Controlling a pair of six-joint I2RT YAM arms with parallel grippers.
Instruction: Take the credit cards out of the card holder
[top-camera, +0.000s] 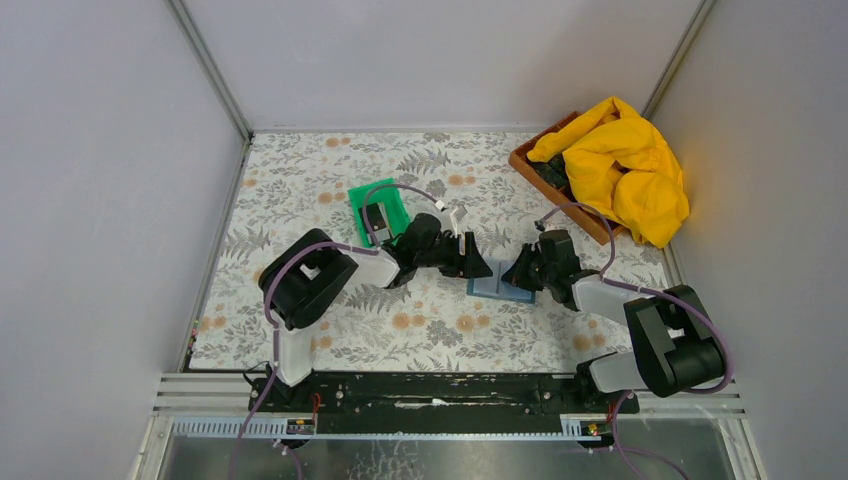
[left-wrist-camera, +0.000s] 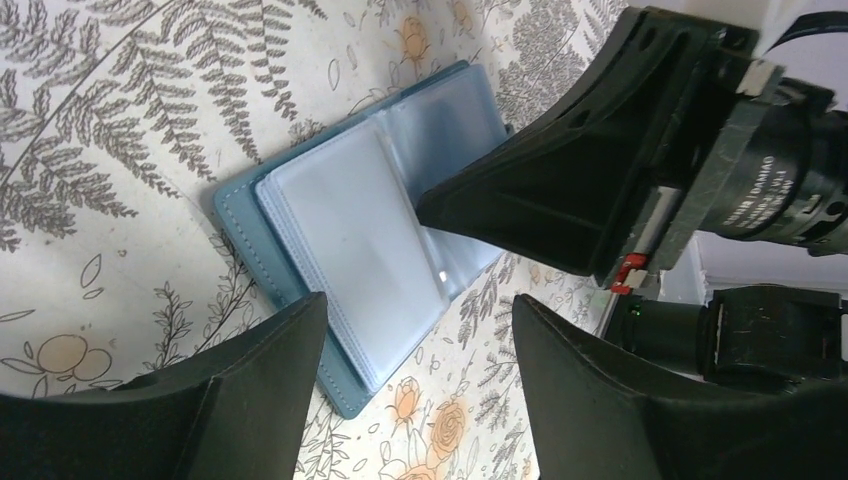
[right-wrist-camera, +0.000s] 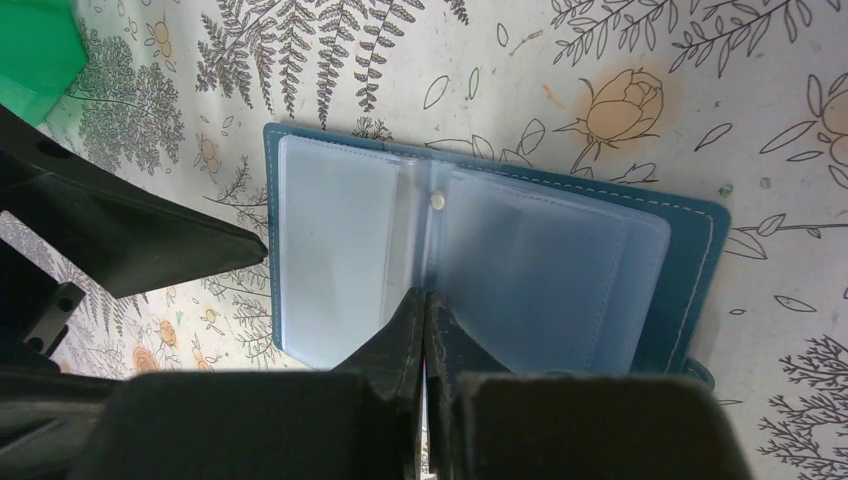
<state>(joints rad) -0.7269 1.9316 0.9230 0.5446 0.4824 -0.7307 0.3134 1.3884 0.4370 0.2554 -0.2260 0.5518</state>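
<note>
The table is covered by a pale cloth (top-camera: 330, 170) printed with grey ferns and orange blooms, and it is enclosed by plain grey-white walls (top-camera: 450, 60) joined by metal corner posts. At the far right, a brown box (top-camera: 528, 165) is draped with a yellow cloth (top-camera: 625, 165). The card holder (top-camera: 500, 285) is laid open on the cloth between the two arms, its cloudy plastic sleeves turned upward (no card can be made out in them). The left gripper (left-wrist-camera: 418, 305) is held spread wide just above the holder's left edge, with nothing between its fingers. The right gripper (right-wrist-camera: 425, 300) is pressed together, its tips set on the sleeves at the middle fold; whether a sleeve is nipped cannot be told. Behind the left arm, a credit card (top-camera: 377, 220) is seen lying in a green tray (top-camera: 356, 198).
</note>
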